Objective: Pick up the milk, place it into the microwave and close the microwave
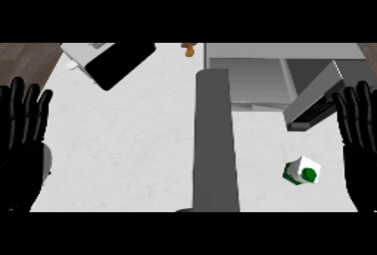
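Head view: small white-and-green milk carton (pixel 302 171) upright on white counter (pixel 132 149), just inside right hand (pixel 358 134), near grey microwave (pixel 250 79) with door (pixel 320 97) open. Both hands flat, empty; left hand (pixel 22 129) resting at edge. Approach carton sideways; curl round its body.

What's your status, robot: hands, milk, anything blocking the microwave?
Both hands, left and right, open, fingers up, holding nothing. Milk on counter, untouched. Microwave door open, path looks clear.
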Controlling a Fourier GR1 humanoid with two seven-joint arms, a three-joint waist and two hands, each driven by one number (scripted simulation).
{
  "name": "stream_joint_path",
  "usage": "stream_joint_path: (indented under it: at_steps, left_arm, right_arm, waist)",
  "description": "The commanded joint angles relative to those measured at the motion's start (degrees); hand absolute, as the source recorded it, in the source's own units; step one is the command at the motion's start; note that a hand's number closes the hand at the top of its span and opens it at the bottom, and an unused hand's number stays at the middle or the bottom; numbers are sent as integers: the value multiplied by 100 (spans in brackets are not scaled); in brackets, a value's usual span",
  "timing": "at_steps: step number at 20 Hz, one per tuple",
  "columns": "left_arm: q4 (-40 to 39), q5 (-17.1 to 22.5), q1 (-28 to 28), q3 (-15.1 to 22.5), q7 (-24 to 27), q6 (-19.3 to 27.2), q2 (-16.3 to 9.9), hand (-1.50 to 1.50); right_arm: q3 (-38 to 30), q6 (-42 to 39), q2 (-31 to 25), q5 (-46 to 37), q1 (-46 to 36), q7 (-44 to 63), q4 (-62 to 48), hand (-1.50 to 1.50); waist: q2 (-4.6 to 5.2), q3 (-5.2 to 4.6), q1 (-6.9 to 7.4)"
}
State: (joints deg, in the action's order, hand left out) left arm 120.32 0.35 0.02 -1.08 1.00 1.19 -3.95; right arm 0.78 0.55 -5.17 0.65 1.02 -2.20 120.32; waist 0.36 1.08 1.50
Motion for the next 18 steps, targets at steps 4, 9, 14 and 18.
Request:
stream_joint_path:
  at_steps: [4,9,14,18]
  left_arm:
    - [-101,-168,-22,38,-78,-102,-119,-150]
    - [-321,611,8,184,-607,-230,203,-150]
    - [-828,1075,246,-391,47,-751,-76,-150]
    - [-47,1345,763,-543,-226,-869,-134,-150]
  right_arm:
    - [581,1004,500,-976,88,349,156,-150]
    - [1394,1049,512,-194,204,466,23,-150]
    - [1902,1150,515,-413,732,607,590,-150]
    - [2018,1834,516,-920,184,866,425,-150]
  waist:
    - [-43,-110,-152]
    - [-39,-106,-135]
    - [-39,-109,-165]
    - [-42,-109,-135]
